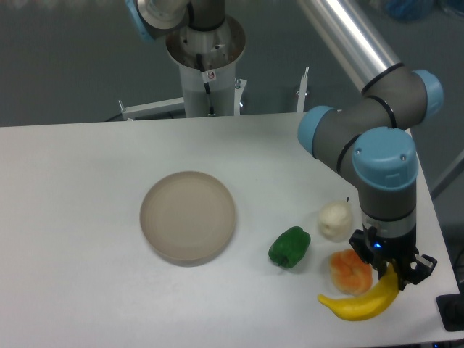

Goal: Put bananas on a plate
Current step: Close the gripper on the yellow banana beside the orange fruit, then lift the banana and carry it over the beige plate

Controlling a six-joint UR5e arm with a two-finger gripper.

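The yellow banana (359, 302) is at the table's front right, its right end between the fingers of my gripper (392, 274). The gripper points down and is shut on that end; the banana's left tip hangs well above the table. The round beige plate (188, 215) lies empty at the table's middle, well to the left of the gripper.
A lumpy orange fruit (348, 270) sits right next to the banana and gripper. A white round item (334, 220) lies just behind it, and a green pepper (290, 246) lies between these and the plate. The table's right edge (444, 239) is close to the gripper.
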